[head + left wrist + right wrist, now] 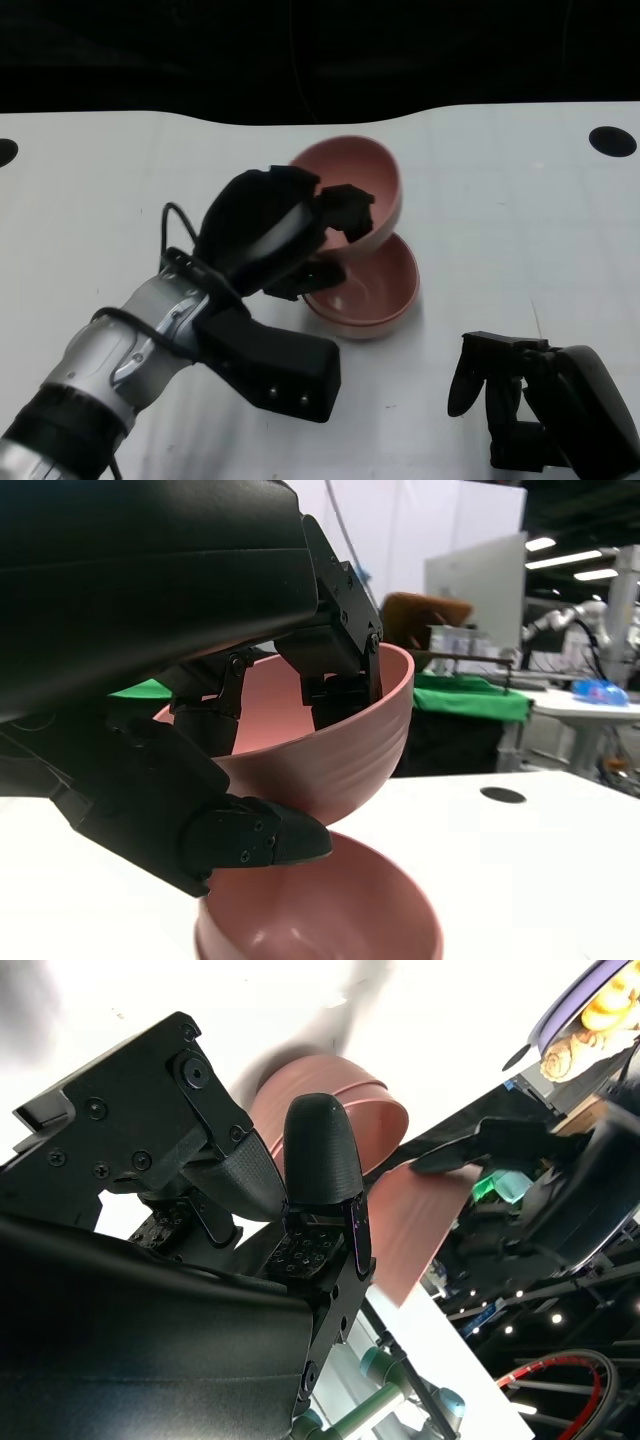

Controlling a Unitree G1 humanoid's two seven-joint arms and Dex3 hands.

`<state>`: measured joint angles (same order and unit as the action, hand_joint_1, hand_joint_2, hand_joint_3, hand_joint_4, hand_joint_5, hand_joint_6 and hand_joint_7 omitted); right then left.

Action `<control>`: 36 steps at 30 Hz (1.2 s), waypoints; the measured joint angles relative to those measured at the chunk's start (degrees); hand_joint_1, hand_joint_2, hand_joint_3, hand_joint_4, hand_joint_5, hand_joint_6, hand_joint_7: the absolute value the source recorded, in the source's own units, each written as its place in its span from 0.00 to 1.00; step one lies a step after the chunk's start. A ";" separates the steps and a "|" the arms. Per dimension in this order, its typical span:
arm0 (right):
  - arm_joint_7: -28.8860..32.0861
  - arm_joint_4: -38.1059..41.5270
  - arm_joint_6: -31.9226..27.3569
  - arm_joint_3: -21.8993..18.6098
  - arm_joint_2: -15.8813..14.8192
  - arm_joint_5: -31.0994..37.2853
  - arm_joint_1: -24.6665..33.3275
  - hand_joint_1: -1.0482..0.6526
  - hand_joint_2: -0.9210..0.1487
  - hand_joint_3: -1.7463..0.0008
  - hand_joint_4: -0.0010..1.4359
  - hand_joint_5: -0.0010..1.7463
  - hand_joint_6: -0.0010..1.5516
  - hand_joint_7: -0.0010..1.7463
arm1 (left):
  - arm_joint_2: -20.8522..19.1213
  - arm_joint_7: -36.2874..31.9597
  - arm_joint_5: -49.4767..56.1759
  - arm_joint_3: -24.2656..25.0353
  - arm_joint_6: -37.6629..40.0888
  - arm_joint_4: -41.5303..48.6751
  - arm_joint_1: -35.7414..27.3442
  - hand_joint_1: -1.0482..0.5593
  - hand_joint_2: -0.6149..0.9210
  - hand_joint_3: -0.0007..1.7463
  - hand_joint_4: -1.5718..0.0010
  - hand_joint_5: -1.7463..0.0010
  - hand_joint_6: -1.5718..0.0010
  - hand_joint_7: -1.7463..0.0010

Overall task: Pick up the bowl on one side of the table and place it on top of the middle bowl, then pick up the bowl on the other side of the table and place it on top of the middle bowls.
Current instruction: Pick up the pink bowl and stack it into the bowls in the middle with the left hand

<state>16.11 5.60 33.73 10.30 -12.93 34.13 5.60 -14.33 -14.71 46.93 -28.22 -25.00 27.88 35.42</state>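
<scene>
A pink bowl (pixel 360 175) hangs tilted above a second pink bowl (pixel 370 290) on the white counter (pixel 520 220), its underside just over that bowl's rim. The left hand (pixel 275 235) reaches in from the lower left, fingers (pixel 340 670) hooked over the upper bowl's rim, thumb beneath, pinching it. The right hand (pixel 540 395) hovers low over the counter, holding nothing, fingers loosely apart. Beyond lie green-covered tables (pixel 470 695).

A robotics lab or exhibition hall: another robot arm (pixel 585 620), green-draped tables (pixel 470 698), partition panels (pixel 475 585), ceiling strip lights (pixel 565 559).
</scene>
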 measured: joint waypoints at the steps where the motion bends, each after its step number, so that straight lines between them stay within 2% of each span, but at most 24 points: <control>1: 0.03 0.00 -0.02 0.02 0.00 0.11 -0.01 0.56 0.76 0.05 0.69 1.00 0.55 0.87 | 0.10 1.27 0.08 -0.58 0.00 0.18 0.63 0.49 0.90 0.31 0.51 0.00 0.55 0.13; 3: 0.16 0.02 -0.07 0.04 0.01 0.31 0.00 0.56 0.76 0.05 0.69 1.00 0.55 0.87 | 0.46 2.73 0.97 -2.02 -0.02 1.02 1.84 0.50 0.90 0.22 0.49 0.00 0.52 0.21; 5: 0.18 0.11 -0.08 0.06 0.00 0.43 0.00 0.55 0.75 0.05 0.69 1.00 0.55 0.87 | 0.80 3.71 2.08 -3.54 -0.03 1.93 2.75 0.48 0.93 0.13 0.49 0.00 0.46 0.36; 7: 0.18 0.19 -0.09 0.09 0.01 0.44 0.00 0.55 0.75 0.05 0.69 1.00 0.55 0.87 | 1.16 5.32 2.36 -4.67 0.16 2.75 3.28 0.47 0.96 0.07 0.49 0.00 0.43 0.45; 13: 0.19 0.28 -0.25 0.14 0.01 0.57 -0.01 0.55 0.75 0.05 0.69 1.00 0.55 0.87 | 1.38 8.25 3.83 -6.49 2.24 2.93 3.58 0.46 1.00 0.04 0.48 0.04 0.39 0.57; 15: 0.19 0.29 -0.38 0.15 0.01 0.57 -0.01 0.55 0.75 0.05 0.69 1.00 0.55 0.87 | 1.38 9.19 4.24 -7.03 2.61 2.95 3.63 0.47 1.00 0.04 0.48 0.11 0.40 0.59; 16: 0.19 0.29 -0.46 0.17 0.01 0.57 -0.01 0.55 0.75 0.05 0.69 1.00 0.55 0.87 | 1.38 9.91 4.21 -7.19 2.71 2.96 3.63 0.46 1.00 0.05 0.50 0.22 0.42 0.63; 17: 0.19 0.29 -0.58 0.20 0.01 0.57 -0.02 0.55 0.75 0.05 0.69 1.00 0.55 0.87 | 1.37 10.89 4.22 -7.27 3.02 2.94 3.64 0.45 1.00 0.08 0.52 0.38 0.44 0.71; 18: 0.19 0.29 -0.75 0.21 0.01 0.57 -0.01 0.55 0.75 0.05 0.69 1.00 0.55 0.87 | 1.36 11.75 4.23 -7.31 3.33 2.90 3.63 0.45 1.00 0.09 0.52 0.44 0.45 0.74; 19: 0.19 0.29 -0.86 0.22 0.00 0.57 -0.01 0.55 0.75 0.06 0.69 1.00 0.55 0.87 | 1.28 12.76 4.51 -7.47 4.07 2.65 3.66 0.40 1.00 0.14 0.57 0.62 0.50 0.85; 20: 0.19 0.28 -0.87 0.24 0.00 0.56 -0.01 0.55 0.75 0.06 0.69 1.00 0.55 0.86 | 1.15 13.98 5.10 -7.76 5.08 2.26 3.70 0.37 1.00 0.16 0.58 0.72 0.53 0.91; 22: 0.18 0.28 -0.89 0.28 0.00 0.55 -0.01 0.55 0.75 0.06 0.69 1.00 0.55 0.86 | 0.79 16.42 6.70 -8.11 7.37 0.91 3.69 0.32 1.00 0.19 0.61 0.84 0.59 0.97; 23: 0.18 0.28 -0.90 0.30 0.00 0.55 -0.01 0.55 0.75 0.06 0.69 1.00 0.55 0.86 | 0.62 17.46 7.18 -8.25 8.40 0.22 3.69 0.27 1.00 0.23 0.66 0.89 0.65 0.99; 27: 0.17 0.28 -0.89 0.33 -0.01 0.54 -0.01 0.55 0.74 0.06 0.68 1.00 0.54 0.85 | 0.31 21.08 8.06 -8.68 11.72 -2.45 3.65 0.20 1.00 0.28 0.73 0.95 0.73 1.00; 29: 0.17 0.28 -0.86 0.34 -0.02 0.55 -0.01 0.55 0.74 0.06 0.68 1.00 0.54 0.85 | 0.06 22.36 8.11 -8.73 12.56 -3.95 3.45 0.12 1.00 0.34 0.82 0.99 0.81 1.00; 32: 0.19 0.33 -0.70 0.34 -0.07 0.54 -0.08 0.55 0.73 0.07 0.68 1.00 0.54 0.84 | -0.70 23.69 7.91 -8.50 13.30 -6.96 2.75 0.08 1.00 0.37 0.88 1.00 0.85 1.00; 36: 0.20 0.43 -0.64 0.34 -0.14 0.55 -0.18 0.55 0.73 0.07 0.69 1.00 0.55 0.84 | -1.78 24.33 6.67 -7.17 13.65 -10.69 1.10 0.08 1.00 0.37 0.89 1.00 0.86 1.00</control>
<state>16.31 6.03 33.09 10.64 -13.07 34.68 5.42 -16.11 9.62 53.59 -35.38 -11.35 17.20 36.52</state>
